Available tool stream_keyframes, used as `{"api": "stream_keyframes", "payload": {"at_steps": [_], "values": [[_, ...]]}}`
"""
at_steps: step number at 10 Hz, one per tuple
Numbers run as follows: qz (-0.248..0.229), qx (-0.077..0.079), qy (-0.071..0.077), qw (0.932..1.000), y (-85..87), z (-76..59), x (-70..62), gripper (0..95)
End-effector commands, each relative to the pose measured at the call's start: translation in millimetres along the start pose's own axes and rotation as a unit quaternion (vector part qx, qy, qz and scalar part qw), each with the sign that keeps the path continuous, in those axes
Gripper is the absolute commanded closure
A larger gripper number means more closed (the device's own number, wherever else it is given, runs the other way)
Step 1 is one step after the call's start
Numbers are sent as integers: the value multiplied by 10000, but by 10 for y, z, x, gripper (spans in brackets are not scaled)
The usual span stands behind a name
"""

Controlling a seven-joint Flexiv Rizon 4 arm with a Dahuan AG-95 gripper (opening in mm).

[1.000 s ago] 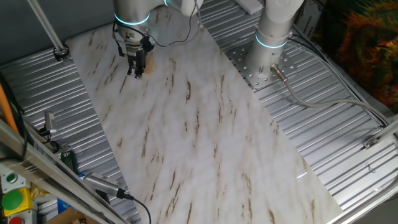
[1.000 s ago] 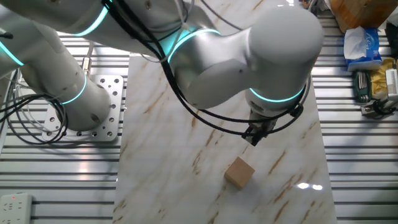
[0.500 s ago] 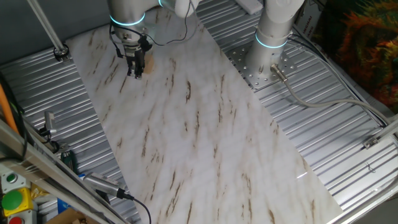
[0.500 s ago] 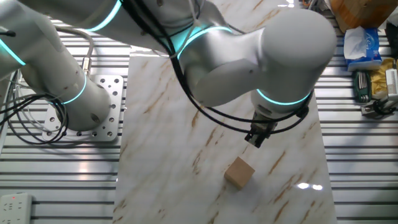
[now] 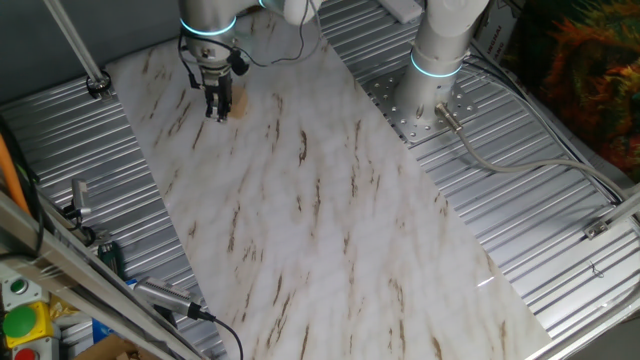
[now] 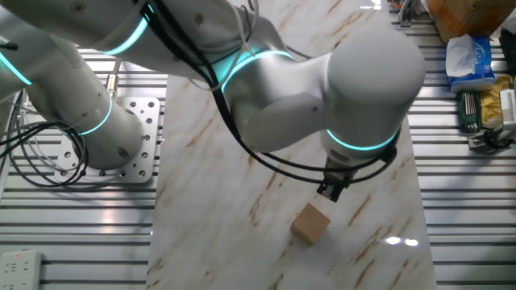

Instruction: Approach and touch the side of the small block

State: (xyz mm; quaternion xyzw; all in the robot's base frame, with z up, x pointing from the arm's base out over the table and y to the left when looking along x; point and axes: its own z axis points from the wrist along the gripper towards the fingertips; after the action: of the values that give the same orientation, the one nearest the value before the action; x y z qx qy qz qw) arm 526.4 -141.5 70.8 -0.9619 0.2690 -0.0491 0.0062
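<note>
Tan and plain, the small wood-coloured cube-like block (image 6: 310,223) rests flat on the white marble-patterned board with brown streaks (image 6: 242,185), near that board's end and well away from the arm's base. In the other fixed view it shows only as a sliver of tan (image 5: 228,108) just beside the dark fingertips. The two-finger black gripper (image 6: 330,190) on the silver-white arm points downward, hanging close above and just beside the block's upper corner; a thin gap appears between tip and wood, so contact does not look made yet. The fingers are pressed together, and the tip is small and dark.

By my judgement the approach step is nearly over and the touch itself remains. The next move calls for a short, slow descent until the tip is level with the block's face, then a gentle sideways nudge into that face. Too much push would likely slide or turn the light block on the smooth board; coming down too far inward would land on its top rather than its side.
</note>
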Motion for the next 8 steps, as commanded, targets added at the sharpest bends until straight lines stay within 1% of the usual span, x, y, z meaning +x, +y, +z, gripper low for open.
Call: {"api": "stream_keyframes", "payload": {"at_steps": [1, 3, 5, 7, 8], "values": [[-172, 103, -63, 9998, 38, -1, 0, 950], [-320, 183, -100, 9993, 115, 65, -33, 950], [-375, 195, -85, 9991, 226, 157, -84, 950], [-441, 195, -108, 9988, 235, 169, -98, 950], [-445, 204, -96, 9988, 237, 175, -105, 950]]}}
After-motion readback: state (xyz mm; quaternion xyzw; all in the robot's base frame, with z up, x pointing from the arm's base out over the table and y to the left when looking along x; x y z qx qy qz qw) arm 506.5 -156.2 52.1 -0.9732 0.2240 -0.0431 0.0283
